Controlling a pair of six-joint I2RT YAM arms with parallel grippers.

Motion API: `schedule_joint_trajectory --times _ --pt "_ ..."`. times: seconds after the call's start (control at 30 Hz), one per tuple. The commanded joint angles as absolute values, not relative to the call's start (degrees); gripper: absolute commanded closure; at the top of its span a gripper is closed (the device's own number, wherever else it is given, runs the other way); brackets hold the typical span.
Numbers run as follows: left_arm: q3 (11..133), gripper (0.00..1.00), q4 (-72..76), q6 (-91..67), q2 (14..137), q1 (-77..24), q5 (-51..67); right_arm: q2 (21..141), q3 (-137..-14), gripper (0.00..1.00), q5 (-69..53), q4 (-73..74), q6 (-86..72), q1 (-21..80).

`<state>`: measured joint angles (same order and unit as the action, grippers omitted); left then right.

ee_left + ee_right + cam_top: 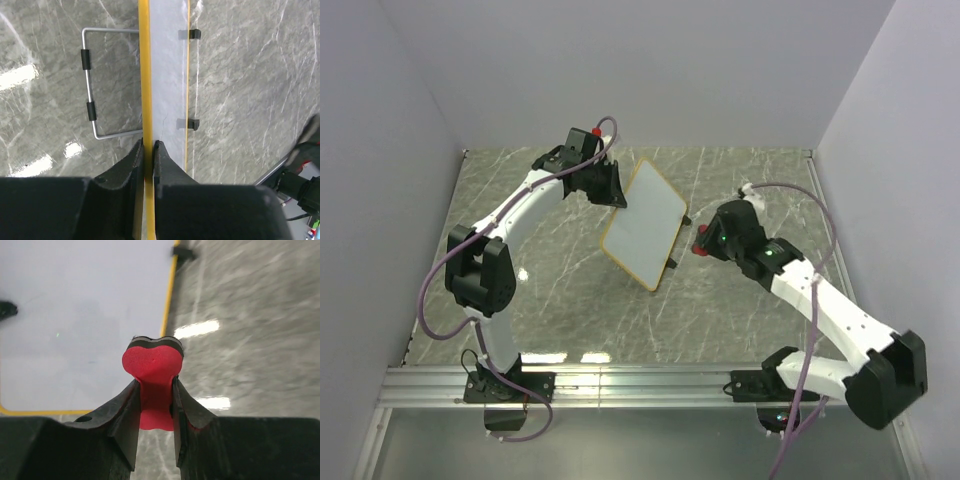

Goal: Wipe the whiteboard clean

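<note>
Whiteboard (643, 222) is being held tilted over the table (740, 320) middle, frame clamped by the left gripper (149, 145), red eraser (152, 362) being pinched in the right gripper (155, 385) beside the near-blank surface, wiping seemingly mostly done
</note>
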<state>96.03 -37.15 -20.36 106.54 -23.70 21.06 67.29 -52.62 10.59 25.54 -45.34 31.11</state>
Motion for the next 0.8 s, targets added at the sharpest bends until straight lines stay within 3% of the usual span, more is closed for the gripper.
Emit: schedule_joint_trajectory --times 0.0,0.03,0.07,0.13,0.17,0.5,0.53,0.63,0.77 --pt "98.44 0.91 -38.85 -17.58 105.47 -23.91 19.34 64.26 -51.6 0.95 18.1 32.95 -41.05 28.92" --pt "98.09 0.83 -38.33 -17.49 105.38 -23.91 19.6 63.2 -49.59 0.87 18.28 33.31 -41.04 28.31" --pt "97.91 0.8 -38.23 -17.58 105.38 -23.91 19.43 62.67 -48.61 0.61 18.37 34.01 -41.22 27.26" --pt "97.21 0.72 -37.62 -17.75 105.12 -23.91 19.69 60.48 -45.29 0.25 17.84 33.4 -41.13 26.63" --pt "96.77 0.7 -37.53 -17.93 104.94 -23.91 19.86 59.69 -44.22 0.01 17.75 32.35 -41.22 26.37" --pt "97.21 0.66 -36.65 -19.07 103.62 -23.91 18.2 59.5 -45.17 0.0 15.82 30.24 -38.59 26.37" --pt "97.38 0.62 -36.65 -19.07 103.01 -23.91 17.93 59.5 -46.31 0.0 15.73 30.23 -37.97 26.28" --pt "99.14 0.34 -36.91 -19.77 101.26 -23.64 17.15 58.63 -48.59 0.0 15.73 30.06 -37.01 26.37" --pt "99.58 0.2 -36.12 -21.27 98.44 -22.41 15.82 55.47 -50.71 0.0 15.3 28.31 -35.95 26.37"
